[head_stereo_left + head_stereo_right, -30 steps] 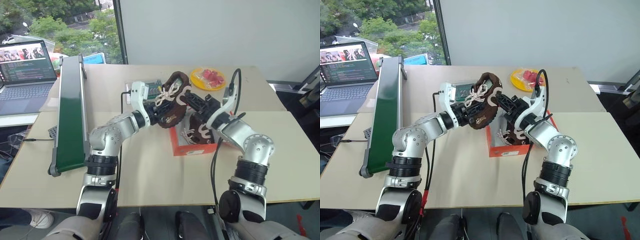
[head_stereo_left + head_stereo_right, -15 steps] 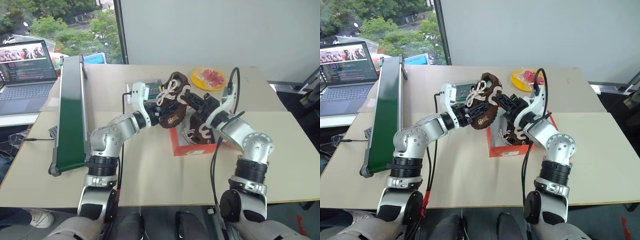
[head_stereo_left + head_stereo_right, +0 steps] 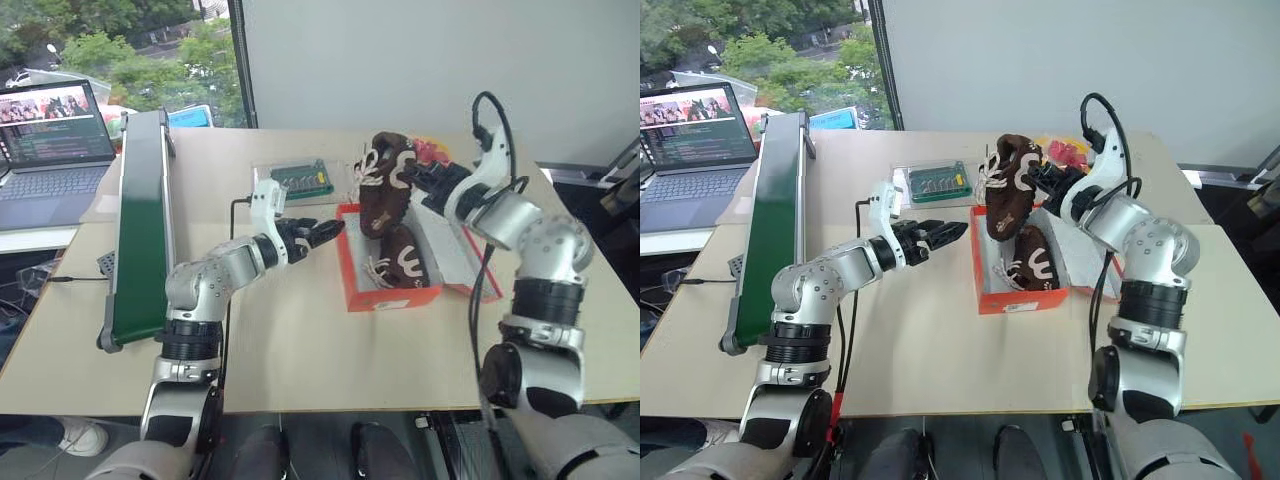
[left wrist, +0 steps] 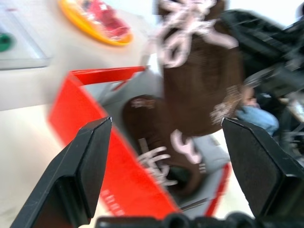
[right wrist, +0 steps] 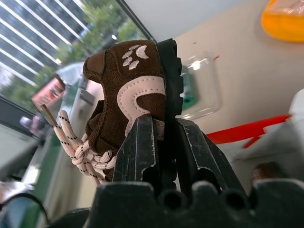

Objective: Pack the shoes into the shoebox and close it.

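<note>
One shoe (image 3: 400, 262) lies inside the shoebox (image 3: 355, 277), mid-desk toward the right edge. The second shoe (image 3: 385, 182) hangs over the box's far end, pinched at its heel by the right gripper (image 5: 161, 130). The left gripper (image 3: 322, 230), jaws wide, holds nothing. Risk: the narrow heel grip may let soft suede slip, or loose laces (image 5: 85, 149) could snag the rigid cardboard wall.

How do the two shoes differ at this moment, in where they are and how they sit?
The held shoe hangs in the air above the box's far end, clamped by the right gripper, roughly on end. The packed shoe lies inside the red box, with nothing gripping it. Both are dark brown with white markings and laces.
</note>
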